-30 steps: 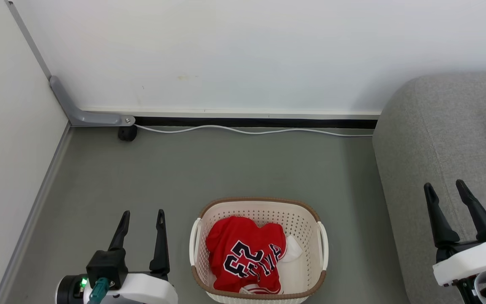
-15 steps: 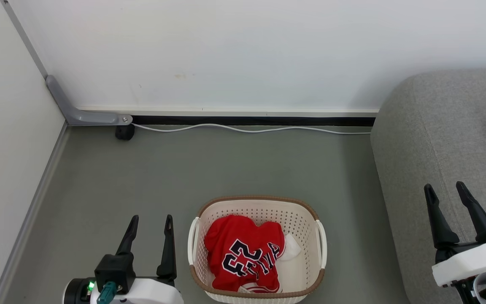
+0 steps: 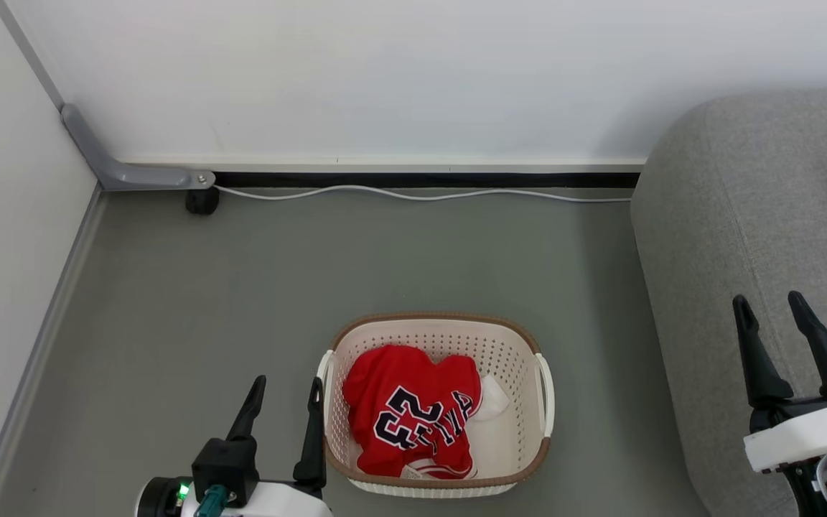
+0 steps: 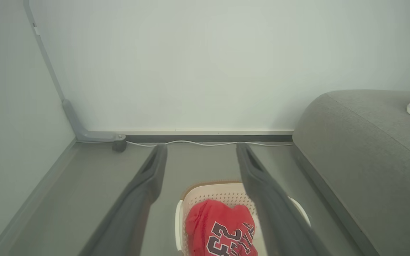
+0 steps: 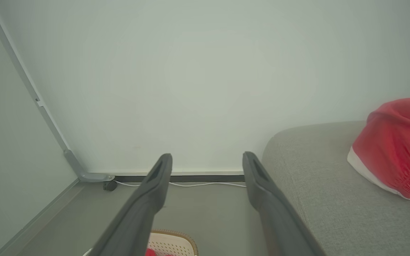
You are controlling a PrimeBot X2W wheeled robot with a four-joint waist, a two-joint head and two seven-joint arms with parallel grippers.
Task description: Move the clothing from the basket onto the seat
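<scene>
Down on the grey floor (image 3: pixel 277 273) sits the basket (image 3: pixel 439 319) with the red jersey (image 3: pixel 399 380) crumpled inside it. A navy, white-edged "23" reads clearly, but the lettering beside it is folded over and can't be made out. Something white pokes out at the jersey's right, hard to tell what. The left gripper (image 3: pixel 289 380) hovers just beside the basket's left handle, fingers apart and empty. The right gripper (image 3: pixel 769 298) hangs over the seat (image 3: pixel 729 201), fingers spread, holding nothing. On the seat lies a second red garment (image 5: pixel 393 153) with white trim, cut off at the head view's right edge.
</scene>
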